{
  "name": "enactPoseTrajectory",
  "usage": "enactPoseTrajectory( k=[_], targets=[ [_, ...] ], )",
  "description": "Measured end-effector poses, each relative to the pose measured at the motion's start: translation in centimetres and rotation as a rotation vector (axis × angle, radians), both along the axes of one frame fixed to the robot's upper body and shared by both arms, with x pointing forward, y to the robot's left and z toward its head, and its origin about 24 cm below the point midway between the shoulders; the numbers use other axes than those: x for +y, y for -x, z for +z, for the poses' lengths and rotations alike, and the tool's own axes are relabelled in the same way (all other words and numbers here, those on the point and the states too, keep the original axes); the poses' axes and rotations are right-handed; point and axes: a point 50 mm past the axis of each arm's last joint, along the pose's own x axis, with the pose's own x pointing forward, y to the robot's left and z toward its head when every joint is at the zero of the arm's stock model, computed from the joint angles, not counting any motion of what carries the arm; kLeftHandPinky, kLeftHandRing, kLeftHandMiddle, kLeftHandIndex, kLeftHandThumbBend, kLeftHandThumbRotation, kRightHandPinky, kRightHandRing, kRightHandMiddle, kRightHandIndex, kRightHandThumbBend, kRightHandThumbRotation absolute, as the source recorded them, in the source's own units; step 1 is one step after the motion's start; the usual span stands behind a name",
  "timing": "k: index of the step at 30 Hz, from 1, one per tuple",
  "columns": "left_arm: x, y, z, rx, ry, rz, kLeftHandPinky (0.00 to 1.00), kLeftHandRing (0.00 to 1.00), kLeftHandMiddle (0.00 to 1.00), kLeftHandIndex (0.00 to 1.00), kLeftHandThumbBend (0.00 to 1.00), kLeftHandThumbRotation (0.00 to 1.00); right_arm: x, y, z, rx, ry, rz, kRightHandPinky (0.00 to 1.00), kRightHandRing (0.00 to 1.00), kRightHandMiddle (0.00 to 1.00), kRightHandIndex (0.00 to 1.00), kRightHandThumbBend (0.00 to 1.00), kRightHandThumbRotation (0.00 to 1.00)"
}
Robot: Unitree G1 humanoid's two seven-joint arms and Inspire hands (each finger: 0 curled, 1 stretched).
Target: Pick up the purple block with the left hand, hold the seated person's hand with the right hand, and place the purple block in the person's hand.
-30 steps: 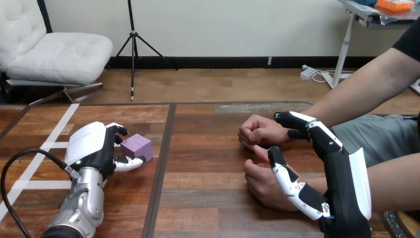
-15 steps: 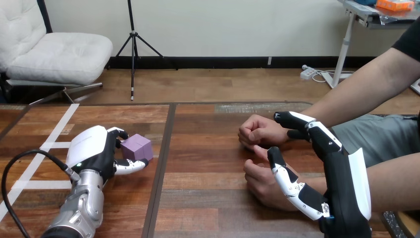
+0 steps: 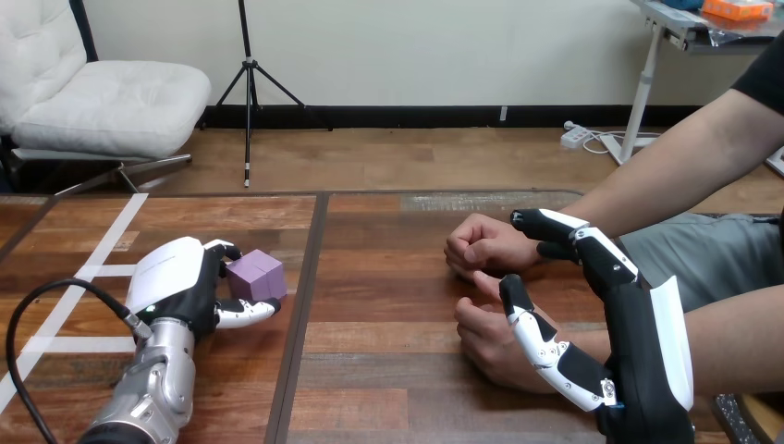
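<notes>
purple block: small matte cube, plain faces, flat on the wooden table, lower left of frame. left hand is cupped round it, fingers curled at its far-left corner and thumb along its near edge. right hand, lower right, is spread wide. Its thumb lies over the person's nearer fist, and its fingers are beside the farther fist.

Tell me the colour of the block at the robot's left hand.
The purple block is a plain light purple, clearest in the head view.

You see: worktop of wood planks, smooth, slight sheen; purple block at 9 o'clock, matt; left hand shell, glossy white plastic.
</notes>
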Motion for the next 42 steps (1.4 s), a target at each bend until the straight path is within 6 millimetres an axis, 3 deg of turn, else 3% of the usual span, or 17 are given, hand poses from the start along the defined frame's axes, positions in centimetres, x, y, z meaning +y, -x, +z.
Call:
enactPoseTrajectory(
  k=[42],
  targets=[
    [0.06,-0.04,-0.11,0.031,-0.025,-0.001,0.76,0.83,0.87,0.89,0.88,0.56,0.06,-0.05,-0.05,0.009,0.004,-0.003,0.71,0.76,0.75,0.71,0.38,0.25]
  ],
)
